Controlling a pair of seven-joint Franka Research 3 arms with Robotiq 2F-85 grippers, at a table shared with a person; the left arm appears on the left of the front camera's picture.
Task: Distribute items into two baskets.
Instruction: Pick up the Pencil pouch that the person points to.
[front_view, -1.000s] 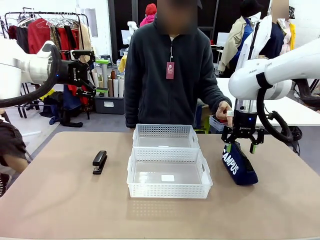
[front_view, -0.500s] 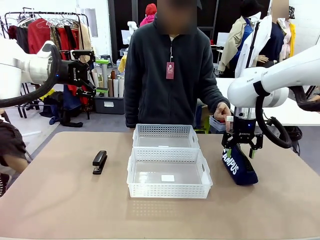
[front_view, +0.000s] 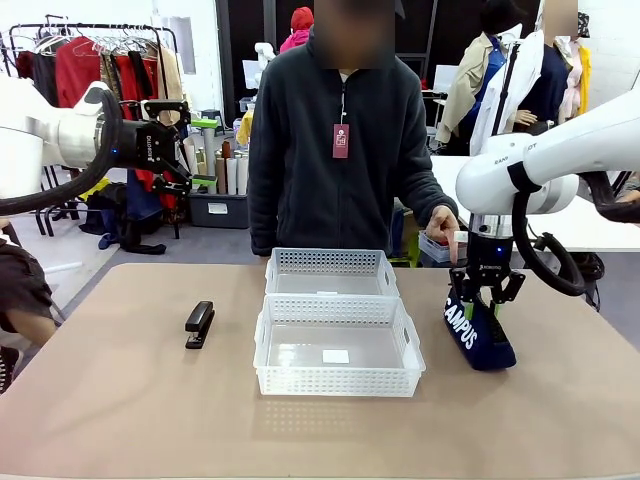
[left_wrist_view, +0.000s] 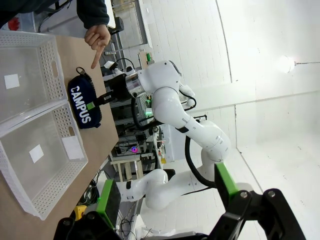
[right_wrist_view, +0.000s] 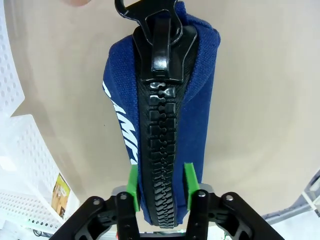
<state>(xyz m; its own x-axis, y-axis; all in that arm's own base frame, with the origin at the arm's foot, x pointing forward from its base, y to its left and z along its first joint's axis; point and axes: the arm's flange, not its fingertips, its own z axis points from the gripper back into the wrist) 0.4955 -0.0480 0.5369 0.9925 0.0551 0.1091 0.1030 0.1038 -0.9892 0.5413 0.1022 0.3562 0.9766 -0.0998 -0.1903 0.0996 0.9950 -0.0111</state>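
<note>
The left gripper (front_view: 188, 150) hangs high at the left as before, jaws wide and empty. The stapler (front_view: 199, 323) lies left of the two baskets (front_view: 338, 380), its long axis running away from the robot. Right of them, the right gripper (right_wrist_view: 161, 192), spread wide a second ago, has pinched its green pads (right_wrist_view: 132, 186) onto the pouch (front_view: 484, 342). The pouch lies on the table, zip up, angled from far-left to near-right.
</note>
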